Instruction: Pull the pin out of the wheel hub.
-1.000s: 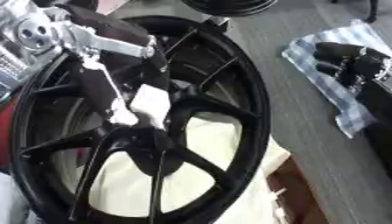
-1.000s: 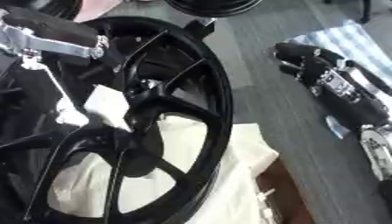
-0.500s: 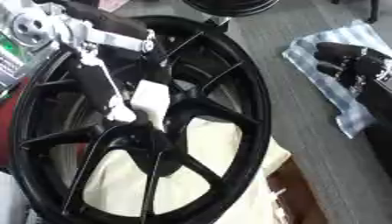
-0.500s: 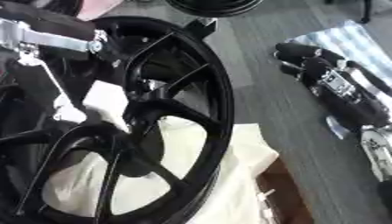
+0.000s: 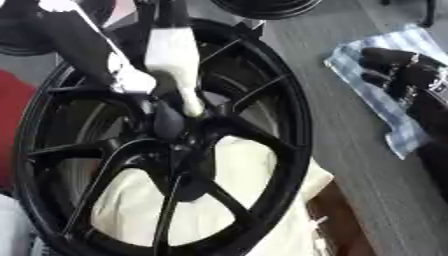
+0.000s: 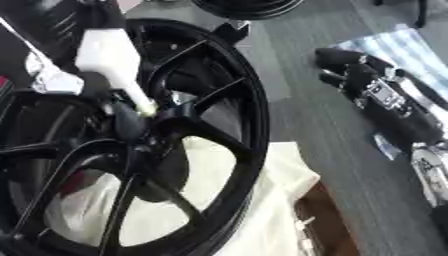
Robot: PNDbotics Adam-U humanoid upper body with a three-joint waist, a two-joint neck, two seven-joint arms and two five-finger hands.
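A large black spoked wheel [image 5: 296, 125] lies flat on a cream cloth [image 5: 238, 167]. Above its hub [image 5: 171, 126] hangs a white pin [image 5: 172, 56]: thick at the top and narrowing to a thin tip that is clear of the hub. My left hand [image 5: 83, 47], black with white parts, reaches in from the upper left, and its fingers are curled round the pin's thick upper part. Far to the right, away from the wheel, my right hand [image 6: 378, 96] lies on a blue striped cloth [image 5: 387, 122] with its fingers relaxed.
A second black wheel [image 5: 262, 7] shows at the top edge. Something red [image 5: 12, 117] lies under the wheel's left side. Grey tabletop [image 6: 350, 165] runs between the wheel and the right hand, with a brown piece [image 5: 339, 220] by the cream cloth's lower right.
My left arm has swung up towards the top edge and its silver joints have left the view. More of the white pin shows above the hub. The right hand has stayed put.
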